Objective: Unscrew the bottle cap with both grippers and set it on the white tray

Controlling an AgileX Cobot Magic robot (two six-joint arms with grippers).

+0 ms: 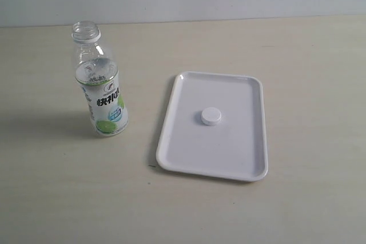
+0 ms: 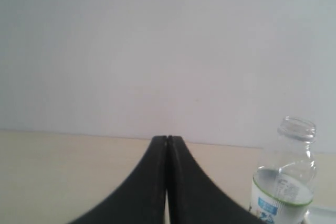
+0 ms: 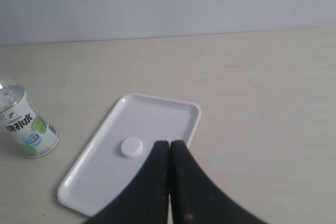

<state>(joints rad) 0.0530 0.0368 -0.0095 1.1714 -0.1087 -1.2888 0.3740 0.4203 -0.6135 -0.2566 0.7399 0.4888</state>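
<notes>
Leftmost, the left claw (image 2: 167, 140) has its fingers pressed together, pinching nothing, with the bottle (image 1: 100, 84) near it. The bottle stands upright and uncapped on the counter (image 1: 309, 84), apart from the tray (image 1: 229, 155) to its right. The cap (image 1: 210, 116) lies near the tray's middle. The right claw (image 3: 169, 142) is likewise pressed together and empty.

Left gripper (image 2: 167, 141) and right gripper (image 3: 169, 144) both have fingers pressed together, empty.
</notes>
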